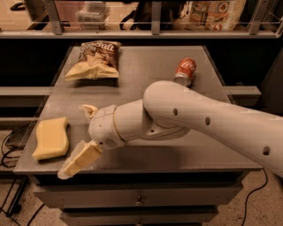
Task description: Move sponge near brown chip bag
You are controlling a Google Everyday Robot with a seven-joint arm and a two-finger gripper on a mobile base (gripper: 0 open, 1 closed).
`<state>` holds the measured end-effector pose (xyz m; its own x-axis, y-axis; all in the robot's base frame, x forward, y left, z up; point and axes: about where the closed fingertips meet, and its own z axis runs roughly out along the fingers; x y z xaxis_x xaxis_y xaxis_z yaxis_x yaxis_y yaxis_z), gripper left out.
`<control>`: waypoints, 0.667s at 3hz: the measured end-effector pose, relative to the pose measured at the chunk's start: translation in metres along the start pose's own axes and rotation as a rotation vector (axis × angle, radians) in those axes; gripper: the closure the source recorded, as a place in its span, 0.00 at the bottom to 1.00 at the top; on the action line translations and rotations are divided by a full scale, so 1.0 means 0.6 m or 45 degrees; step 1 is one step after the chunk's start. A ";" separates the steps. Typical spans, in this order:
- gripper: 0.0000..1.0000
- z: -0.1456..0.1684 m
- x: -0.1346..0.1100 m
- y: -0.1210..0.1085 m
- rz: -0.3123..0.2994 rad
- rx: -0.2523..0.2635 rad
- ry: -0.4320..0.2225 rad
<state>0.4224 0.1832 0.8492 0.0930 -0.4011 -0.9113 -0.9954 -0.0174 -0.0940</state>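
Observation:
The pale yellow sponge (51,137) lies flat near the front left corner of the grey table (146,66). The brown chip bag (93,59) lies at the back left, dark top with white lettering and pale lower part. My gripper (82,137) is just right of the sponge, low over the table, apart from it. Its yellowish fingers (79,159) are spread wide, one toward the front edge and one further back. It holds nothing.
A red soda can (185,70) lies on its side at the back right of the table. My white arm (203,119) crosses the right half of the table. A shelf rail with packages (212,13) runs behind. Drawers (139,201) sit below the front edge.

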 end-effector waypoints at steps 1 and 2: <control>0.00 0.031 -0.010 -0.020 -0.012 -0.022 -0.046; 0.00 0.067 -0.020 -0.034 -0.026 -0.067 -0.079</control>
<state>0.4422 0.2251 0.8462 0.1132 -0.3423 -0.9327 -0.9929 -0.0742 -0.0933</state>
